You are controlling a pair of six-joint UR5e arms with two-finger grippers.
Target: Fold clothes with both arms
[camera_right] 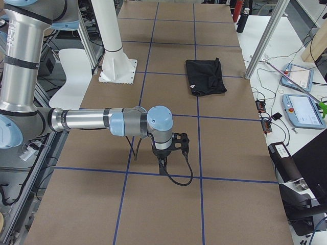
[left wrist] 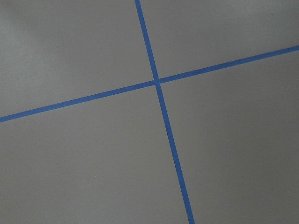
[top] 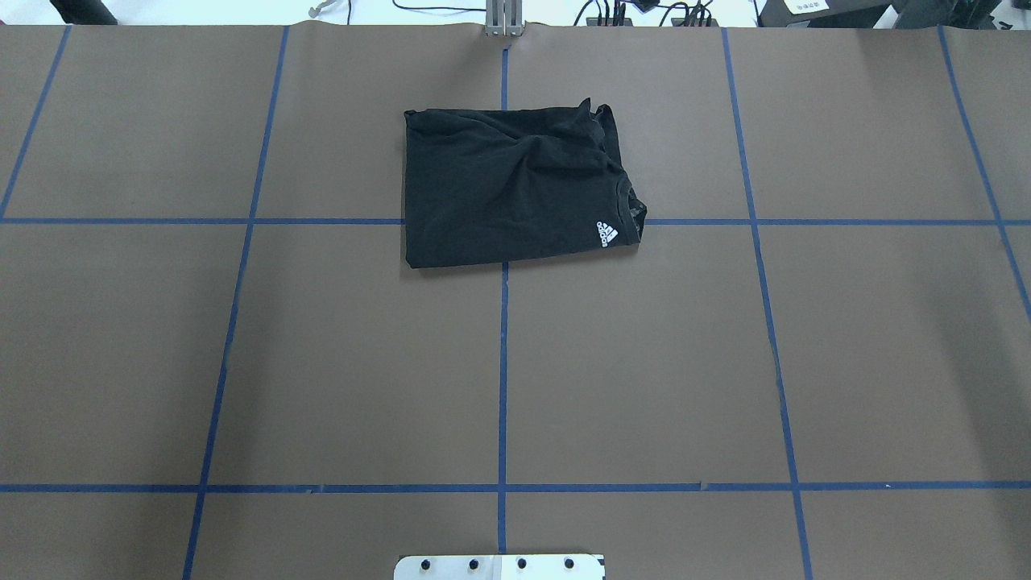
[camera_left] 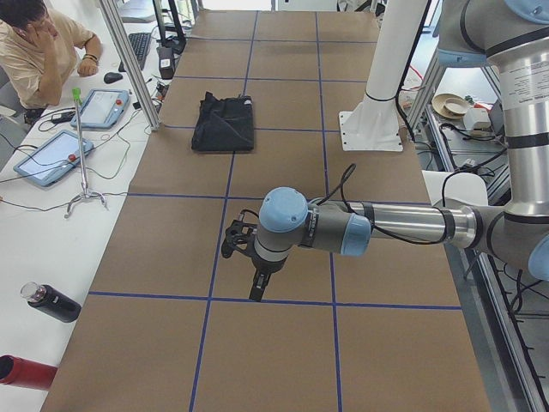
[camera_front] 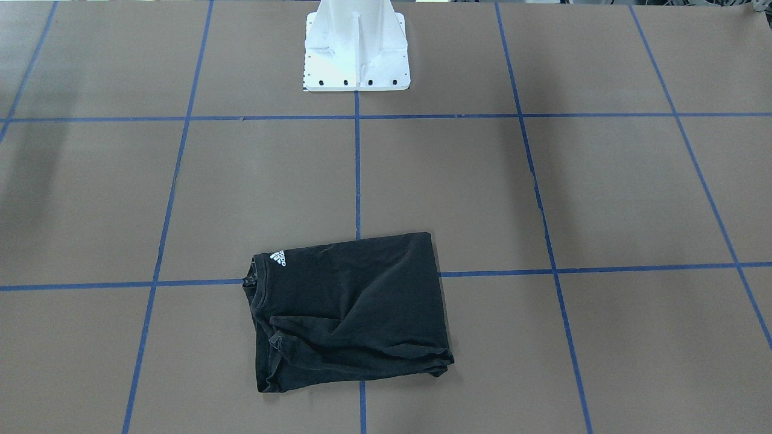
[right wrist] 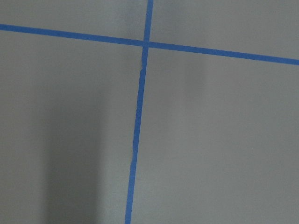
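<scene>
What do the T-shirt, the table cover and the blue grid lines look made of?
T-shirt: soft matte black knit, likely cotton; it wrinkles and slumps at its folds. Table cover: matte brown paper or card, seemingly; flat, no sheen. Blue grid lines: probably tape; edges look nicked in places.

The flat grey-brown counter (left wrist: 70,163) fills the whole picture, seen from above. Two lines of blue tape lie on it. The steep line (left wrist: 171,140) runs from the top edge, a little left of the middle, down to the bottom edge, and it leans to the right. The shallow line (left wrist: 70,102) rises from the left edge to the right edge. Their crossing (left wrist: 157,81) lies above the middle. The counter looks paler in the upper left corner.
</scene>
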